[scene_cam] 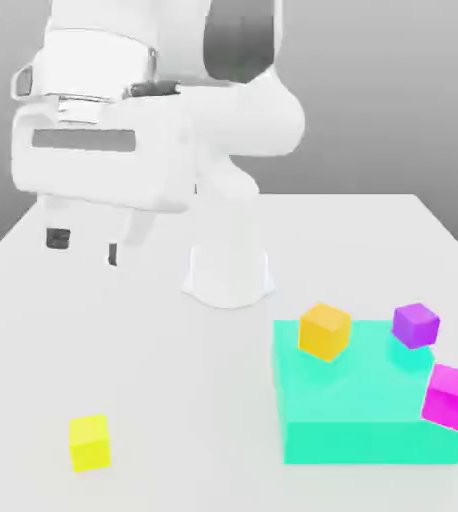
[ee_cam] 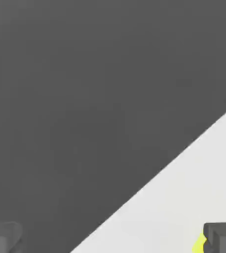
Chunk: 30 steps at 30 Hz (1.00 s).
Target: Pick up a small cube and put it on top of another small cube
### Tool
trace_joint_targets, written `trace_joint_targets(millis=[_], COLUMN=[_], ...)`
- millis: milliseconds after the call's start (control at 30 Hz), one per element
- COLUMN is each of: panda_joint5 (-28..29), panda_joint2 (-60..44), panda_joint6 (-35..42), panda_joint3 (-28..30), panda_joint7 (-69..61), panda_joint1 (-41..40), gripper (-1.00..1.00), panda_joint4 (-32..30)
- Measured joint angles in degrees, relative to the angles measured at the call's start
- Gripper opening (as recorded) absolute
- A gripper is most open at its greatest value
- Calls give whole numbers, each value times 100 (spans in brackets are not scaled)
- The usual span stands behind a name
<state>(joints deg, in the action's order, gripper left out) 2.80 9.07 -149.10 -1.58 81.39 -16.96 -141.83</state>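
The small yellow cube (scene_cam: 89,442) lies on the white table (scene_cam: 153,380) near the front, at the exterior view's left. My gripper (scene_cam: 85,246) hangs high above the table, well behind and above that cube, open with nothing between its fingers. In the hand view the two dark fingertips (ee_cam: 221,237) stand far apart, and a sliver of the yellow cube (ee_cam: 199,243) peeks out beside one of them. An orange cube (scene_cam: 324,331) and a purple cube (scene_cam: 415,325) rest on the turquoise block (scene_cam: 363,410). A magenta cube (scene_cam: 449,396) leans at the block's right edge.
The arm's white base (scene_cam: 228,270) stands at the middle of the table, behind the turquoise block. The hand view takes in the table's edge (ee_cam: 184,148) and dark floor beyond it.
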Motion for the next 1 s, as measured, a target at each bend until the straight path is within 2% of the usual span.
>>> trace_joint_targets(millis=[133, 300, 467, 500, 733, 900, 1000], panda_joint5=[-12, -297, -439, -446, -441, -376, -313], panda_joint2=[-829, -1862, -2900, -3094, -3136, -2244, -1627], panda_joint6=[-393, -886, -1659, -1812, -1854, -1143, -758], panda_joint3=[134, 300, 261, 251, 245, 287, 33], panda_joint7=[750, 1483, 1552, 1548, 1555, 1604, 1397], panda_joint1=[-290, -431, -505, -514, -520, -493, -295], gripper=[0, 0, 0, -100, -100, -100, -100], panda_joint4=[-228, -508, -388, -351, -343, -524, -753])
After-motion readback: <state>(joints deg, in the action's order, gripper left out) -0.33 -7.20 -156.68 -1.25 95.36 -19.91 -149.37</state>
